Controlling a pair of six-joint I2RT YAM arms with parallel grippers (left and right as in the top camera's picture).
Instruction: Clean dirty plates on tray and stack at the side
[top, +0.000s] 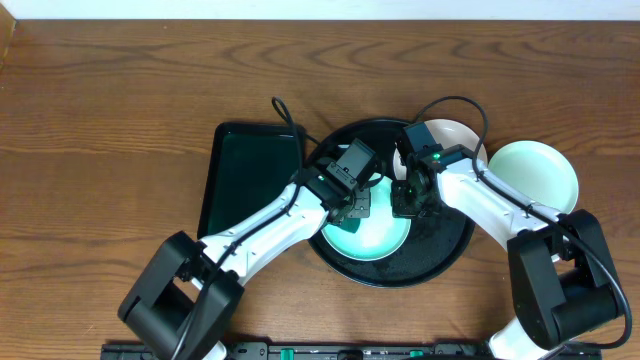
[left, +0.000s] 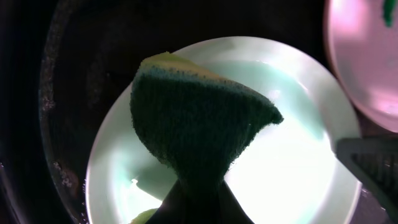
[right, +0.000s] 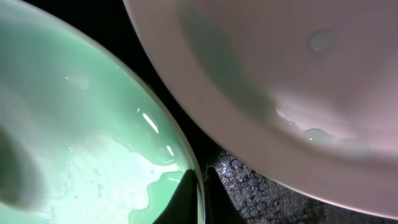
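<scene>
Left tool (top: 357, 205) is clamped tight on a sponge (left: 199, 118), green one side and yellow the other. Its dark scouring face hangs over the middle of a wet mint-green plate (top: 382, 240); from where I stand I can't tell if it touches. That plate lies on the round black tray (top: 450, 255), under both tools. The right tool (top: 408, 200) is pinched narrow on the plate's right rim. A white plate (top: 455, 135), beaded with drops, sits just beside it at the tray's far right edge. A second mint-green plate (top: 535, 175) rests on the worktop (top: 120, 110), right of the tray.
</scene>
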